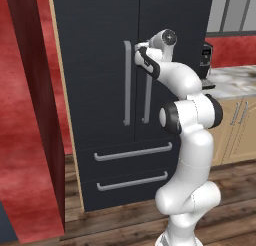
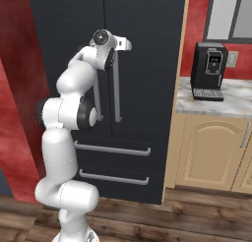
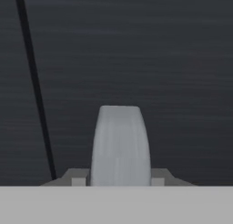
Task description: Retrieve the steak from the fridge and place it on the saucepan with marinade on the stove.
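**Gripper at the fridge handle, doors shut**

I have the gripper (image 2: 129, 44) at the right door's handle (image 3: 120, 145) on the fridge (image 1: 95, 50); the bar sits between the fingers, but whether they're clamped I cannot tell. The steak presumably lies behind closed doors. A loose hold could slip off when I pull.

Coffee machine (image 2: 208, 71) right of fridge (image 2: 142, 137)

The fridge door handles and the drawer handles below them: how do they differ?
The door handles stand upright, side by side at the seam between the doors; the drawer handles lie level, one above the other. The gripper is at a door handle; no drawer handle has it near. Both kinds are grey bars.
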{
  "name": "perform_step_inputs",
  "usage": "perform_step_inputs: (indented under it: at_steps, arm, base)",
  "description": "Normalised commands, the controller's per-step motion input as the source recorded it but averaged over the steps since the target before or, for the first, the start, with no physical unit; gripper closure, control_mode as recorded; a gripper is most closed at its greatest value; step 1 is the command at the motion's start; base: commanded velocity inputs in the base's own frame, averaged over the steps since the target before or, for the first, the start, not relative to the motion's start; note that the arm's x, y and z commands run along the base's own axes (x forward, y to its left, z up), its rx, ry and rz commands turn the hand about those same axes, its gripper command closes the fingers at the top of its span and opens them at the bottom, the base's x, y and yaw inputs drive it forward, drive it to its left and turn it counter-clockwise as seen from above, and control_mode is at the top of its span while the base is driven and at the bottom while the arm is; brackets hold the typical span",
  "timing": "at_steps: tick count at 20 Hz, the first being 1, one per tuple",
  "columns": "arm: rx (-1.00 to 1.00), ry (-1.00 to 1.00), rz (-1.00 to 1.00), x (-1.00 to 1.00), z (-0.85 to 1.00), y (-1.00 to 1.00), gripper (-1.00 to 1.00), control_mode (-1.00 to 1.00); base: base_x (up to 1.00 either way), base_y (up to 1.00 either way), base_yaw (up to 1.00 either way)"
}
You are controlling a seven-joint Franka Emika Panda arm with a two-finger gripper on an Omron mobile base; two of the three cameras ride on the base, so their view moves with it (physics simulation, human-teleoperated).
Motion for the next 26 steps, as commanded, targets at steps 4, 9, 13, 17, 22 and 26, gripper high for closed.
perform_step_inputs:
  at_steps: [4, 9, 13, 17, 22, 26]
  arm:
    - [0.0, 0.0, 0.0, -0.13, 0.0, 0.0, 1.0, -1.0]
    - [0.0, -0.02, 0.0, -0.65, 0.0, -0.25, 1.0, -1.0]
    - [0.0, 0.0, 0.0, -0.74, 0.0, -0.44, 1.0, -1.0]
    - [0.0, -0.02, 0.0, -0.71, 0.0, -0.49, 1.0, -1.0]
    - [0.0, -0.01, 0.0, -0.68, 0.0, -0.48, 1.0, -1.0]
    - [0.01, 0.0, 0.0, -0.58, 0.0, -0.5, 1.0, -1.0]
  base:
    - [0.0, 0.0, 0.0]
    - [0.0, 0.0, 0.0]
    - [0.0, 0.0, 0.0]
    - [0.0, 0.0, 0.0]
    - [0.0, 0.0, 0.0]
    - [0.0, 0.0, 0.0]
